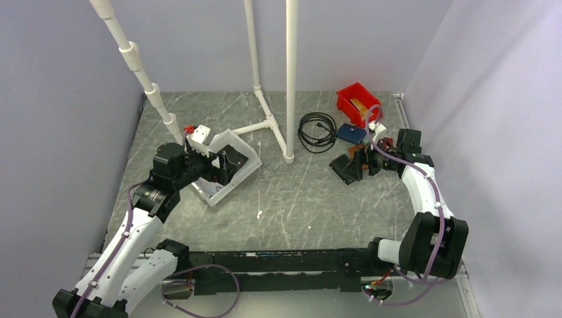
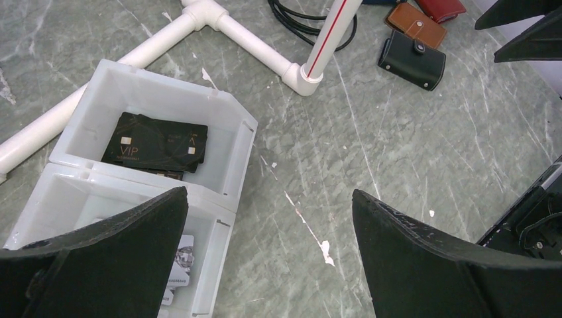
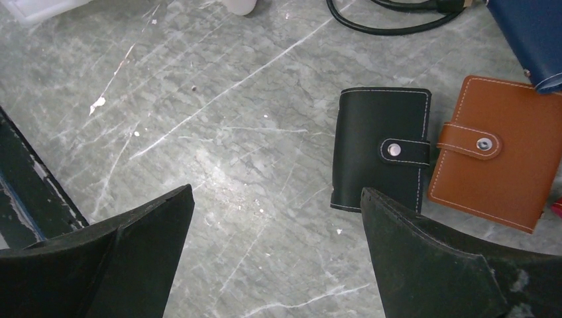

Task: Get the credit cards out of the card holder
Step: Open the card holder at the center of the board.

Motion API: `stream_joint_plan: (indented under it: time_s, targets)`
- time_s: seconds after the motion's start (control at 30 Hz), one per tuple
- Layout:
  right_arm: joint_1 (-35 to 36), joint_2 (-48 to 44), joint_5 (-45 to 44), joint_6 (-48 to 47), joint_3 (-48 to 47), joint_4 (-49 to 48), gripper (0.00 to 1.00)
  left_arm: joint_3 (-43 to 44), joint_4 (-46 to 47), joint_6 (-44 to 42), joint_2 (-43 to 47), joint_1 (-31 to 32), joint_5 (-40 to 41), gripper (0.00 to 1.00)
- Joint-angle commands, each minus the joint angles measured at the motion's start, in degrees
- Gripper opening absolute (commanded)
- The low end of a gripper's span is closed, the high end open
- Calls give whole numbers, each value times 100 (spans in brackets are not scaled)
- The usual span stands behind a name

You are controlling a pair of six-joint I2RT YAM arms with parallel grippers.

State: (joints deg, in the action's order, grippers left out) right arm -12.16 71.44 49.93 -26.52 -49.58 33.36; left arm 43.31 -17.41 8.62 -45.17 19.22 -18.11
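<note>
Grey marbled table (image 1: 298, 199), right-hand side: black leather card holder (image 3: 381, 156), snapped shut, beneath right gripper (image 3: 276, 191), fingers spread, off-centre toward 1 finger; left gripper (image 2: 270, 191) spread, well apart.

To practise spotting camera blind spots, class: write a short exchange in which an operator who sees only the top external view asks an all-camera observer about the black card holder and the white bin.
Operator: Is the card holder open yet?
Observer: No. The right wrist view shows it lying shut, with its snap strap fastened.
Operator: Anything in the white bin?
Observer: Yes. The left wrist view shows black VIP cards lying in one of its compartments.
</note>
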Motion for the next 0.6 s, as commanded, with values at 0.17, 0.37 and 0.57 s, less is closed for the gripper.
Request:
stream_joint_plan:
  time_s: [0.17, 0.37, 0.57]
  targets:
    - [110, 362, -318, 966, -183, -644, 100, 81, 104, -128, 63, 11, -133, 99]
    - [92, 483, -1075, 1061, -132, -767, 93, 77, 115, -122, 133, 11, -268, 99]
    - [92, 680, -1526, 1119, -171, -748, 80, 79, 136, -107, 158, 19, -314, 99]
